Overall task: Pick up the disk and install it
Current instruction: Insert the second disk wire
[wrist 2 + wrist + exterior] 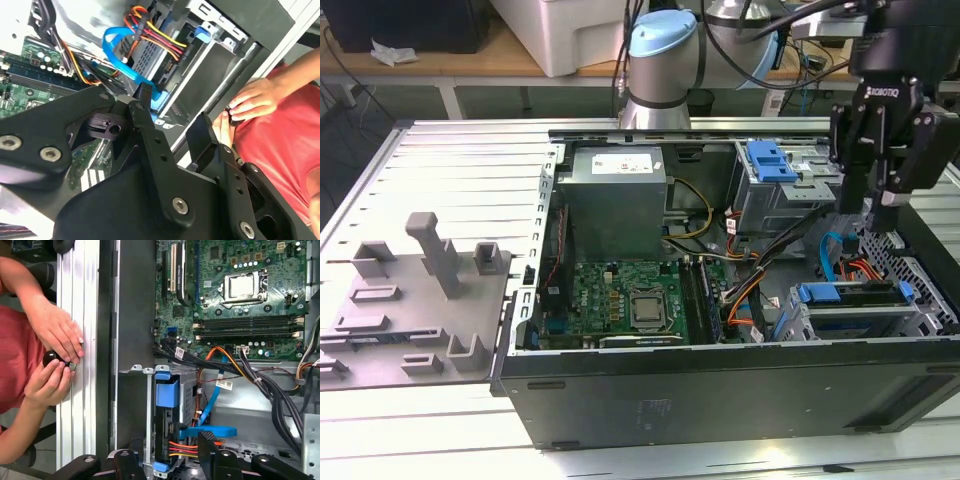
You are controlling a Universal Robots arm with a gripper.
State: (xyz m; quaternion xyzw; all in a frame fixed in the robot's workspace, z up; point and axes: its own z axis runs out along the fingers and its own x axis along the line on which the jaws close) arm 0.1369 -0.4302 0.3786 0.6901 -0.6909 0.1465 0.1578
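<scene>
The disk [850, 294] sits edge-up in the metal drive cage at the front of the exterior view's right, inside the open computer case [720, 390]. Its blue carrier [166, 392] shows along the top of the cage. My gripper [869, 212] hangs just above and behind that cage, open, with nothing between its black fingers [145, 100]. In both wrist views the fingers stand apart over the cage, and the gripper [170, 445] touches nothing.
A blue latch piece [770, 160] tops the rear drive cage. A blue data cable [832, 255] and orange-yellow wires [182, 445] loop beside the disk. A person's hands [55, 340] hold a small black knob at the table edge. A grey fixture tray [420, 300] lies on the exterior view's left.
</scene>
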